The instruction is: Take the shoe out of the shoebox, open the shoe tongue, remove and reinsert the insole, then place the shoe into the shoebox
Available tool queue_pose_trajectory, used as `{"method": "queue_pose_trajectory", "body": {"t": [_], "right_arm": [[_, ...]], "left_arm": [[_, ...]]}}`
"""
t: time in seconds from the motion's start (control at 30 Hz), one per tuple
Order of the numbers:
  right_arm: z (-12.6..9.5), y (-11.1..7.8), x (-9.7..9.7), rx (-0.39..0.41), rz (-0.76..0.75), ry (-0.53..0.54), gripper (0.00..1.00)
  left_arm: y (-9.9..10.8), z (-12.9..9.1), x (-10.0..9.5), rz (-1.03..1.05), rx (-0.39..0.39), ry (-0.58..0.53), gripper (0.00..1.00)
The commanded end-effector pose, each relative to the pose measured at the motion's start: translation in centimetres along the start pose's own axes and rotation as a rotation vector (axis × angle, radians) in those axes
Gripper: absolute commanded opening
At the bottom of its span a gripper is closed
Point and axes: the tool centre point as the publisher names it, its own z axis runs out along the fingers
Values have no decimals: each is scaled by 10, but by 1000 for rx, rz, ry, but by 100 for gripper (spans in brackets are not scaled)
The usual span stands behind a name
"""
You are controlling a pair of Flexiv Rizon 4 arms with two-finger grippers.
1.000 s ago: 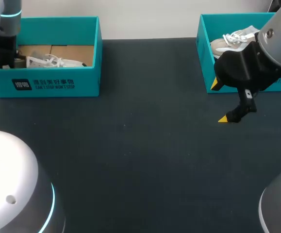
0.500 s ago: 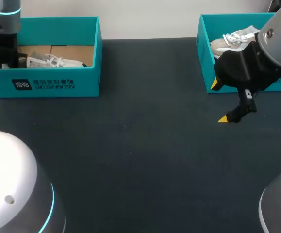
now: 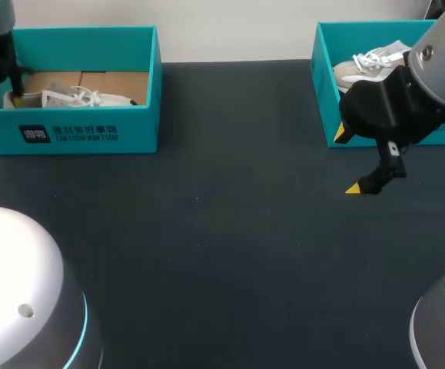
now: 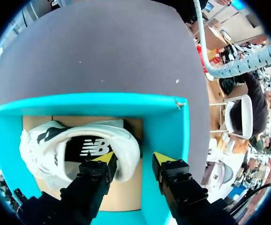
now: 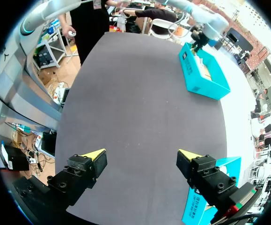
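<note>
Last step on the clock: the shoe [image 4: 79, 150] sits upright in the teal shoebox [image 4: 165, 117] at the table's far left, already put back. My left gripper [image 4: 134, 158] hangs over its heel end, fingers apart, one above the collar opening, the other over the gap by the box wall. Next, I reckon, I rise away empty and leave the shoe in the box; that wall leaves little room. My right gripper [image 5: 142, 157] hovers spread wide over the dark matte table [image 3: 222, 231], near the right box [image 3: 326, 92] holding another shoe [image 3: 368, 61]. Plenty of bare cloth between the boxes for working.
</note>
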Motion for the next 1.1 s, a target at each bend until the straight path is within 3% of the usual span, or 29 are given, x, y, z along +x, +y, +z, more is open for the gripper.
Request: {"method": "queue_pose_trajectory", "body": {"t": [0.03, 0.33, 0.4, 0.63, 0.77, 0.83, 1.1], "right_arm": [[1, 2, -3, 4, 1, 6, 100], [1, 2, -3, 4, 1, 6, 100], [-2, -9, -17, 59, 191, -26, 100], [-25, -29, -53, 181, 549, -186, 100], [-43, -42, -71, 219, 766, -287, 100], [-49, -44, -75, 222, 870, -320, 100], [-49, -44, -75, 222, 870, -320, 100]], "left_arm": [[-15, -22, 5, 10, -30, -32, 50], [-23, -61, 10, 18, -47, -116, 54], [-30, -69, 14, 11, -27, -132, 54], [-55, -77, 22, -16, 46, -213, 57], [-72, -77, 26, -47, 98, -258, 97], [-77, -78, 26, -40, 100, -269, 100], [-77, -78, 26, -40, 100, -269, 100]]}}
